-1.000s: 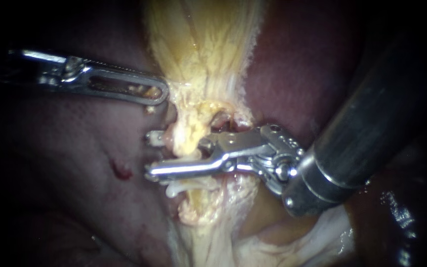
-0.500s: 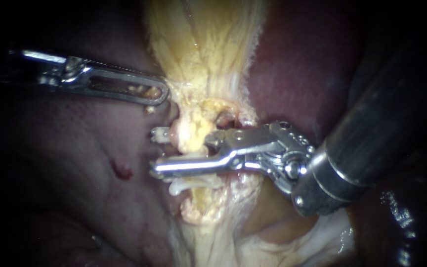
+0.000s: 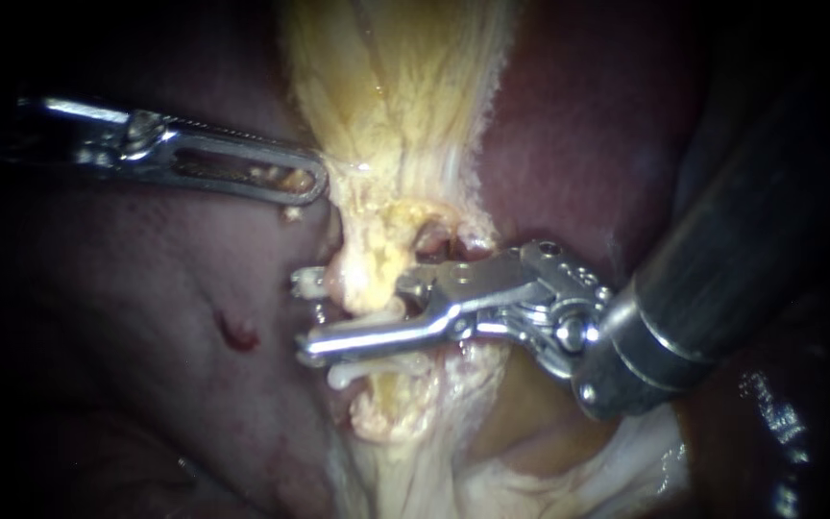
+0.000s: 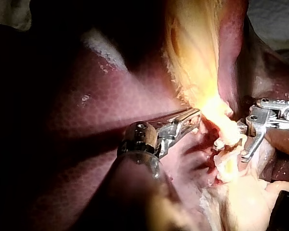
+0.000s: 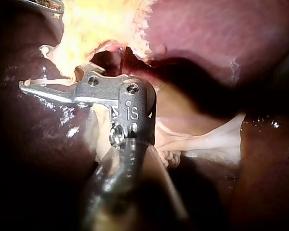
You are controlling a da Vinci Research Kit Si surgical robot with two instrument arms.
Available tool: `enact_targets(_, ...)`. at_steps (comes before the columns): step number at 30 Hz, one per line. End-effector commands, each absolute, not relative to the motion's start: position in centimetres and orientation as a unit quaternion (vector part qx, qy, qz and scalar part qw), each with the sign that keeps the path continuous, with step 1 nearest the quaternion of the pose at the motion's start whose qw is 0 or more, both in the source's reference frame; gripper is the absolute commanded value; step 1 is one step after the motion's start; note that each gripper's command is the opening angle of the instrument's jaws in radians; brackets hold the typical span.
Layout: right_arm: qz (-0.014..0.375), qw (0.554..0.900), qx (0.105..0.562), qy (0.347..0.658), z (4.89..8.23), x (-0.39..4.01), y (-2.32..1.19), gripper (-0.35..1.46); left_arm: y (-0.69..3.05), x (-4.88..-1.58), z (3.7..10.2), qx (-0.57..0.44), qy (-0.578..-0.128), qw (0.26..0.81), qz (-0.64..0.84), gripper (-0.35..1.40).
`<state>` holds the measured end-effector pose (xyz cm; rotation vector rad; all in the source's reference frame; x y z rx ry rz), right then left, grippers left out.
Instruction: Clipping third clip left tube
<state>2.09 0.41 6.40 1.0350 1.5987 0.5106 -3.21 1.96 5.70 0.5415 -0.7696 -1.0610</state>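
The left tube (image 3: 365, 279) is a pale yellow strand running down from the yellow gallbladder tissue (image 3: 396, 86). My right instrument (image 3: 305, 310) comes in from the right. Its jaws stand apart astride this tube, one above and one below, with a white clip showing at the upper tip. A white clip (image 3: 346, 370) sits on the tube just below the lower jaw. My left instrument (image 3: 309, 181) lies higher up, shut on the left edge of the yellow tissue. The left wrist view shows it (image 4: 192, 117) biting that edge, with my right instrument (image 4: 242, 142) beyond the strand.
Dark red liver (image 3: 146, 317) lies on both sides, with a small raw red spot (image 3: 234, 332) left of the jaws. White membrane (image 3: 626, 461) spreads under the right shaft. A small open hole (image 3: 431, 238) shows in the tissue just above the upper jaw.
My right instrument has drawn back slightly to the right along the tube and its jaws stand about as wide apart as before. The left instrument has held still.
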Motion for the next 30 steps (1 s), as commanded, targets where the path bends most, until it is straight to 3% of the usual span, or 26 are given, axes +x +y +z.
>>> enact_targets(1, 0.214, 0.552, 0.439, 0.676, 6.4, 2.08, 0.41, 0.29, 1.96, -3.21, 5.7, 0.249, -0.353, 0.759, -0.487, -0.35)
enact_targets(13, 0.209, 0.553, 0.441, 0.675, 6.44, 2.04, 0.42, -0.06, 1.96, -3.21, 5.7, 0.248, -0.353, 0.759, -0.487, -0.35)
enact_targets(24, 0.203, 0.553, 0.443, 0.675, 6.49, 2.03, 0.42, -0.27, 1.96, -3.21, 5.7, 0.248, -0.353, 0.759, -0.487, -0.35)
enact_targets(26, 0.193, 0.552, 0.449, 0.675, 6.5, 2.02, 0.43, -0.35, 1.96, -3.21, 5.7, 0.248, -0.353, 0.759, -0.487, -0.35)
enact_targets(30, 0.157, 0.552, 0.467, 0.673, 6.5, 2.03, 0.43, -0.35, 1.95, -3.21, 5.7, 0.248, -0.353, 0.759, -0.487, -0.35)
